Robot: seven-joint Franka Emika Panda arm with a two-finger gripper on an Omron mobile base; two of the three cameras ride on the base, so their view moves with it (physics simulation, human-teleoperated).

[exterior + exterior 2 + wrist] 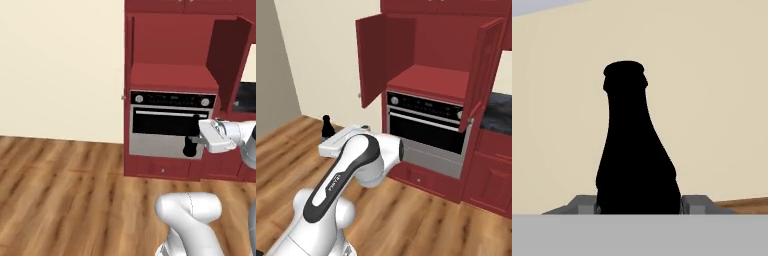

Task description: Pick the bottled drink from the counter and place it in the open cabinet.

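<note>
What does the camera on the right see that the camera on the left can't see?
Right base view alone: the inner face of the cabinet's left door swung open. Left base view alone: the end effector shut on the bottled drink in front of the oven. Both: the open cabinet, the oven, the bottle and the wooden floor.

The small black cola-style bottled drink (pixel 190 142) stands upright between the fingers of the white two-finger gripper (pixel 194 141), in front of the built-in steel-and-black oven (pixel 167 131). The dark red wooden open cabinet (pixel 431 80) sits directly above the oven, its doors swung out left and right. The black marbled stone counter (pixel 497 112) lies right of the oven.
</note>
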